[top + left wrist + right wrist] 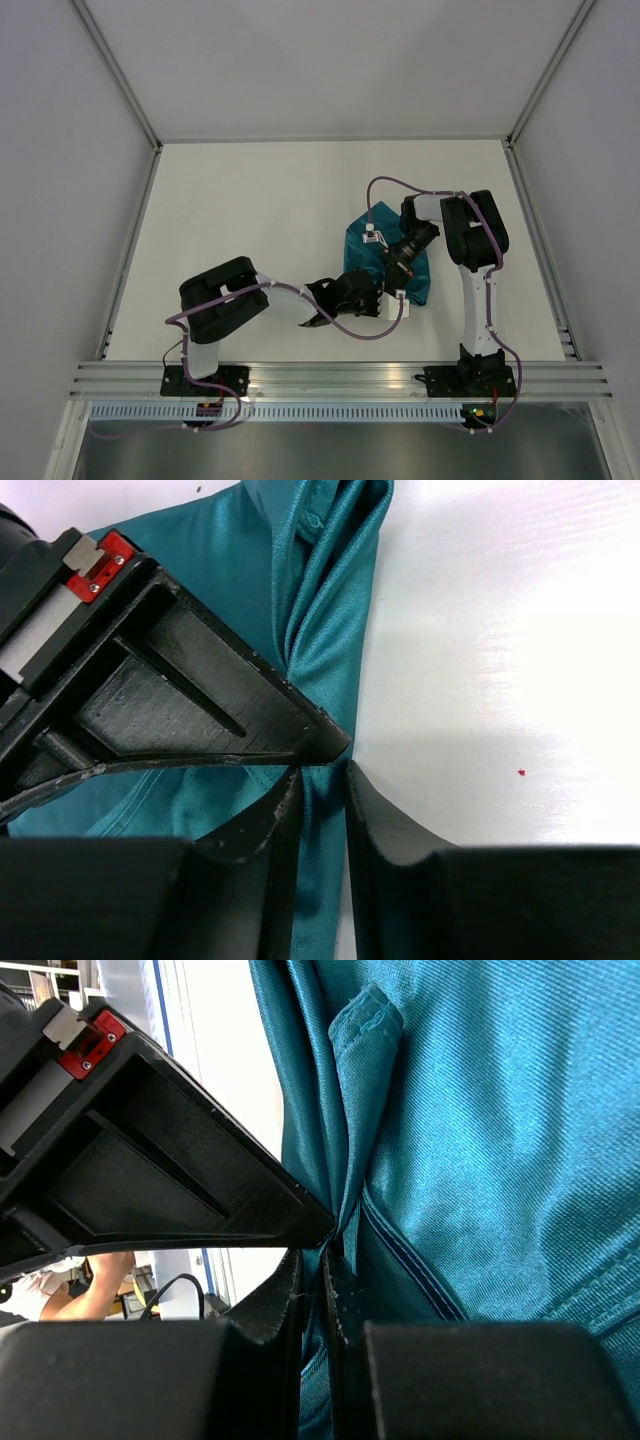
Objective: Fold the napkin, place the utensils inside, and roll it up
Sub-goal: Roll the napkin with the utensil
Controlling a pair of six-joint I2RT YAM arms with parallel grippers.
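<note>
The teal napkin lies mostly spread on the table, its near edge pinched by both grippers, right of the table's middle. My left gripper is shut on a folded edge of the napkin; the left wrist view shows the cloth pinched between the jaws of the left gripper. My right gripper is shut on another gathered edge; in the right wrist view the napkin is gathered in folds in the right gripper. The two grippers are close together. No utensils are in view.
The white table is walled by white panels at the back and sides. A metal rail runs along the near edge by the arm bases. Purple cables loop near both arms.
</note>
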